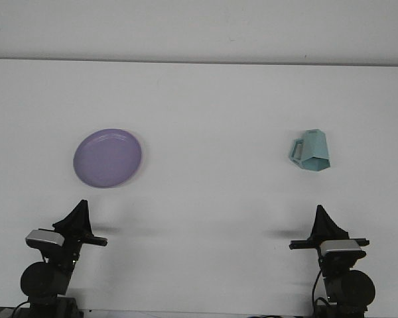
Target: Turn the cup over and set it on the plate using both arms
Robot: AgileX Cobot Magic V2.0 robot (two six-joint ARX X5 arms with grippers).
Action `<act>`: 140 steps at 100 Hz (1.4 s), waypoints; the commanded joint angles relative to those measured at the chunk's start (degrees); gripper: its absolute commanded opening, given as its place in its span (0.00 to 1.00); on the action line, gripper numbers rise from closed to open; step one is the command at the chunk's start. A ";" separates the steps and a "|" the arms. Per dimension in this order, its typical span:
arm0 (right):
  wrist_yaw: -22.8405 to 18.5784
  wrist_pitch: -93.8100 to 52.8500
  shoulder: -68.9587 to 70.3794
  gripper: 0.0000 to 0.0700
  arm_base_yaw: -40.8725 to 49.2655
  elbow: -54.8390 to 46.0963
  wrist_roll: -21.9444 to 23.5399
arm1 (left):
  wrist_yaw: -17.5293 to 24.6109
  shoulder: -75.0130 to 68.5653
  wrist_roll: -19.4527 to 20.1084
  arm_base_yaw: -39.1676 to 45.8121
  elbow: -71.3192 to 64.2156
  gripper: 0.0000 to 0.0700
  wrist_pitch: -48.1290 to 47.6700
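White table (205, 106), front view. Teal cup (311, 151) sits on the right half, upside down or tipped, wider faceted end toward the camera, handle on its left side. Purple plate (107, 158) lies flat on the left half, well apart from the cup, nothing on it.

Left gripper (78, 217) sits low at the near edge, below the plate. Right gripper (325, 222) sits low at the near edge, below the cup. Neither touches anything; both hold nothing. Fingers seen end-on as dark points, both closed.

Step, as I judge it: the very start, with no reach at the cup yet. Next move likely falls to the right arm: go forward to the cup, grasp it by wall or handle, lift, then turn it upright, probably with a handover toward the plate side.
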 commanded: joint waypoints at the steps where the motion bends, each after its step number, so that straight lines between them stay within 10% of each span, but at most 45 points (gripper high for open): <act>1: 2.49 0.02 0.07 0.00 0.04 2.03 6.95 | -0.35 -0.04 -2.38 0.02 -1.07 0.02 0.76; 18: 10.93 -6.97 5.66 0.00 0.00 11.85 6.23 | -0.35 -0.04 -2.75 0.02 -1.07 0.02 0.66; 52: 12.57 3.56 35.19 0.02 -0.24 22.67 -13.46 | -0.35 -0.04 -2.75 0.02 -1.07 0.02 0.63; 75: 12.46 14.47 56.50 0.82 -4.13 22.67 -22.62 | -0.35 -0.04 -2.75 0.02 -1.07 0.02 0.63; 140: -0.17 46.97 96.41 0.81 -14.62 31.12 -26.14 | -0.35 -0.04 -2.75 0.02 -1.07 0.02 0.66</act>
